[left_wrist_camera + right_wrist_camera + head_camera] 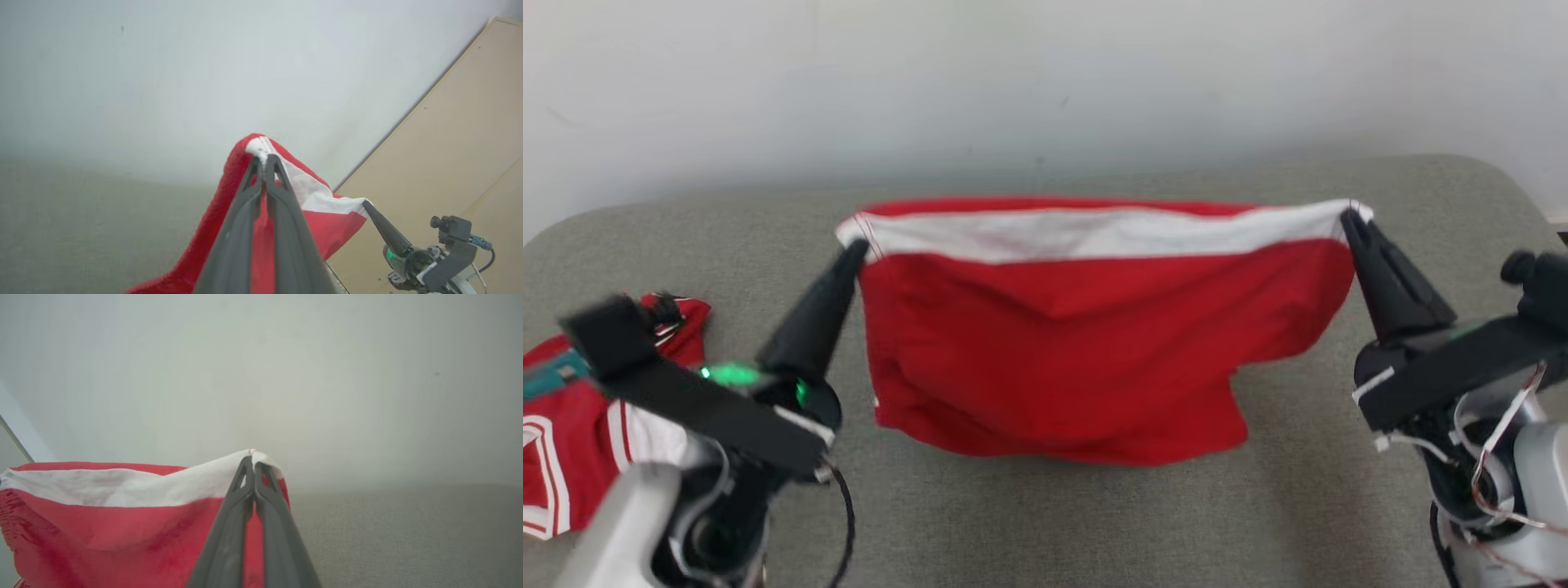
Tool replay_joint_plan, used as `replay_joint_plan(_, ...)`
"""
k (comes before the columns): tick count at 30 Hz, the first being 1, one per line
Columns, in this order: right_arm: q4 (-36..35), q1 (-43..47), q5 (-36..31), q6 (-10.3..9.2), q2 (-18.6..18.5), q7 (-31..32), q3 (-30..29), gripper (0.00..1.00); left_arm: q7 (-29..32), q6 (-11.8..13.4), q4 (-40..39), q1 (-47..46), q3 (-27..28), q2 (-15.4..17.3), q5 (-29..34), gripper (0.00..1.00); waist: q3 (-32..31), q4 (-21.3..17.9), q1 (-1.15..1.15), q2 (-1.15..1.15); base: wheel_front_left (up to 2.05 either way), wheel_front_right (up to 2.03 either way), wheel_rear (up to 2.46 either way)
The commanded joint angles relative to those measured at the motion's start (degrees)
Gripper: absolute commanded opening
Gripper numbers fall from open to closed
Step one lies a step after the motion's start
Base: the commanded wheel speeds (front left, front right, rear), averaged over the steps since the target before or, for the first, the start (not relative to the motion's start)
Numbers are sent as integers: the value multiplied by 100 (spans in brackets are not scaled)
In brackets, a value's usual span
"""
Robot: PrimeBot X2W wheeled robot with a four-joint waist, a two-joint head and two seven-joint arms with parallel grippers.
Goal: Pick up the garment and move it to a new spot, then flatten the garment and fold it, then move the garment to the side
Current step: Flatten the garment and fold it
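The garment is red with a white band along its top edge. It hangs stretched between my two grippers above the grey cushion, its lower hem near or on the surface. My left gripper is shut on the garment's upper left corner. My right gripper is shut on the upper right corner. In the left wrist view the left gripper pinches the white-edged corner of the garment, with the right gripper at the far corner. In the right wrist view the right gripper clamps the band of the garment.
A second red-and-white garment lies crumpled at the cushion's left edge, partly behind my left arm. A pale wall rises directly behind the cushion. A beige panel shows in the left wrist view.
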Motion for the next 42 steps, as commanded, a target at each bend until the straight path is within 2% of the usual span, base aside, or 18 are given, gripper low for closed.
replay_joint_plan(1,-29,-112,-44,-13,-73,24,20,0,23,23,-5,-151,61,0,-118,0,5,-37,0,0,0,0,0)
replay_joint_plan(14,-144,-1458,-623,-13,-409,113,158,0,244,699,203,-1660,782,-280,-873,0,96,-260,0,0,0,0,0)
replay_joint_plan(19,61,-1995,-663,-13,-418,295,400,0,364,836,314,-2021,764,-169,-743,0,411,-377,0,0,0,0,0)
replay_joint_plan(22,314,-2602,-757,-13,-400,322,605,0,321,907,476,-2362,834,-248,-771,0,848,-462,0,0,0,0,0)
replay_joint_plan(24,386,-2782,-801,-13,-386,307,653,0,310,896,544,-2471,843,-256,-766,0,966,-475,0,0,0,0,0)
replay_joint_plan(28,821,-3877,-1109,-13,-450,349,896,0,196,949,852,-3300,835,-175,-442,0,1750,-488,0,0,0,0,0)
replay_joint_plan(30,986,-4377,-1313,-13,-454,325,966,0,114,956,968,-3721,859,-265,-366,0,2149,-461,0,0,0,0,0)
replay_joint_plan(33,1250,-5094,-1651,-13,-349,138,977,0,-92,940,1241,-4295,950,-255,-197,0,2647,-460,0,0,0,0,0)
replay_joint_plan(37,1669,-5930,-2293,-13,-122,-432,831,0,-549,756,1560,-4971,1119,-332,-9,0,3096,-509,0,0,0,0,0)
replay_joint_plan(42,2083,-6634,-3290,-13,267,-1363,357,0,-1408,444,1792,-5535,1167,-238,611,0,3416,-615,0,0,0,0,0)
